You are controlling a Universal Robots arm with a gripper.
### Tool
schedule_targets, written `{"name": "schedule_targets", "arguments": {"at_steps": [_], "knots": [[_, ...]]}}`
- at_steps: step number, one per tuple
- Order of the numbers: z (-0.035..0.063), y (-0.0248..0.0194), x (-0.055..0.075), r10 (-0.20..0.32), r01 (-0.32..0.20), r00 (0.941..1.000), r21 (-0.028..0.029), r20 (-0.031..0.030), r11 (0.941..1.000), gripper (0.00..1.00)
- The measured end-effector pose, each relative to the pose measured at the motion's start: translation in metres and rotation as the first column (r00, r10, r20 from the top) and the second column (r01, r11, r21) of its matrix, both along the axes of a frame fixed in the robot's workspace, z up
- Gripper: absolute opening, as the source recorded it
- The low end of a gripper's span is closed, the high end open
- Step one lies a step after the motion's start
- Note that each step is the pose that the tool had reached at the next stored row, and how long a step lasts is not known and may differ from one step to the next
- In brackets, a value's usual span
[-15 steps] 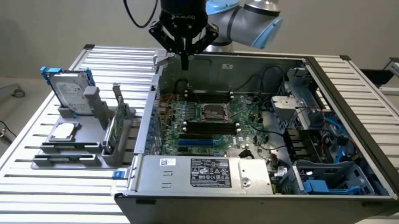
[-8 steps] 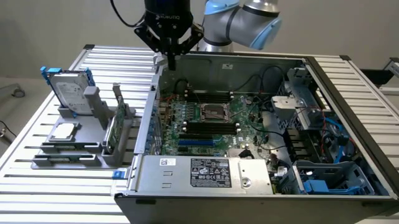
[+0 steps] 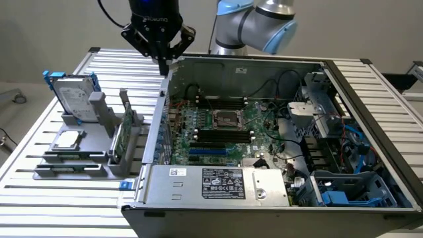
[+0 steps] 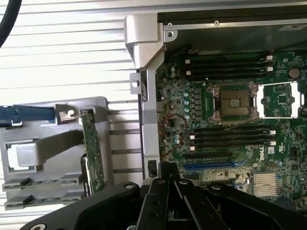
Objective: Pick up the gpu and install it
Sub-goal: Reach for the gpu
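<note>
Barely started — gpu (image 3: 124,131) upright in holder (image 3: 73,158), case's (image 3: 278,69) nine o'clock, exterior view; jaws clenched, empty — pickup, install both undone.

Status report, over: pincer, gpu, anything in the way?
Pincer shut, empty, over case wall. Gpu upright in grey rack, untouched. Hard drive stands nearby in rack.

Bright, even, diffuse light from above; no hard shadows. In the exterior view the slatted table (image 3: 59,198) glares palest toward eight o'clock, while the interior of the computer case (image 3: 264,69) sinks dim toward four o'clock. In the wrist view the slats wash out nearly white, the motherboard (image 4: 230,139) reads evenly lit, and the black gripper (image 4: 168,175) is a dark mass with faint sheen
</note>
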State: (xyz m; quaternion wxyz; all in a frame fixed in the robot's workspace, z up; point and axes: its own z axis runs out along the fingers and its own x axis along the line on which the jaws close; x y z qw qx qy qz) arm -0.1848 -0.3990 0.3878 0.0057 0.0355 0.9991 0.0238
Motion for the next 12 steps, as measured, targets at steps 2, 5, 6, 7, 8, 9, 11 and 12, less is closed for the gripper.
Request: {"name": "schedule_targets", "arguments": {"at_steps": [2,5,6,7,8,9,11,12], "knots": [[-0.0012,0.0,-0.009,0.0,0.0,1.0,-0.0001,-0.0002,1.0,0.11],[-0.003,0.0,-0.023,0.0,0.0,1.0,-0.0001,-0.0005,1.0,0.11],[-0.0035,0.0,-0.027,0.0,0.0,1.0,-0.0001,-0.0005,1.0,0.11],[-0.0041,0.0,-0.032,0.0,0.0,1.0,-0.0003,-0.0007,1.0,0.11],[-0.0047,0.0,-0.036,0.0,0.0,1.0,-0.0003,-0.001,1.0,0.11],[-0.0053,0.0,-0.041,0.0,0.0,1.0,-0.0003,-0.0014,1.0,0.11],[-0.0066,0.0,-0.049,0.0,0.0,1.0,-0.0005,-0.0025,1.0,0.11],[-0.0075,-0.0001,-0.054,0.0,0.0,1.0,-0.0007,-0.003,1.0,0.11]]}}
